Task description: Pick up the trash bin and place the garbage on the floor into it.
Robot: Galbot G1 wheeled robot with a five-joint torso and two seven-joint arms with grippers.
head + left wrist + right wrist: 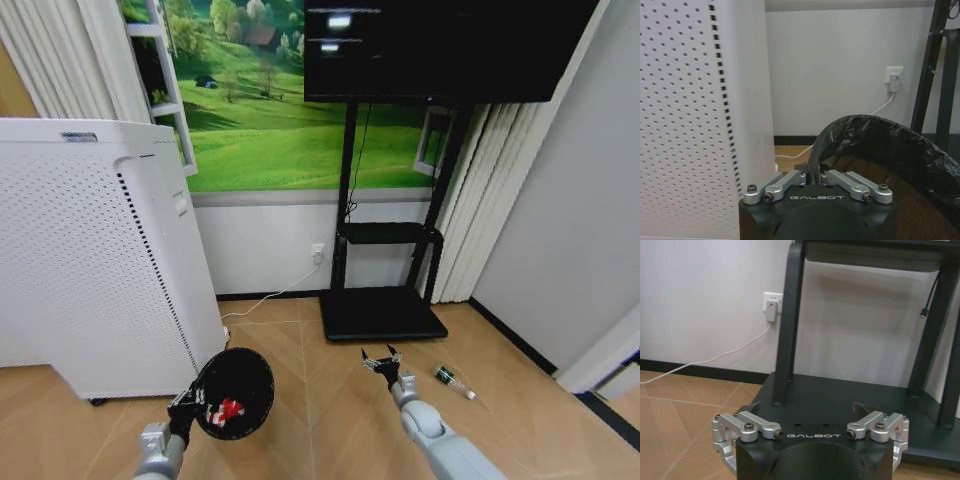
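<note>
My left gripper [188, 402] is shut on the rim of the black trash bin [235, 392], which it holds off the floor and tilted so its mouth faces the head camera. Red-and-white garbage [227, 409] lies inside the bin. In the left wrist view the bin's bag-lined rim [875, 131] rises just past the shut gripper [815, 176]. A small clear bottle with a green label [455, 382] lies on the wooden floor at the right. My right gripper [381, 359] hangs open and empty a short way to the left of that bottle, in front of the TV stand's base.
A tall white perforated appliance [90, 260] stands close on the left, right beside the bin. A black TV stand [385, 310] with a flat base stands ahead against the wall. A white cable [270, 298] runs from a wall socket along the floor.
</note>
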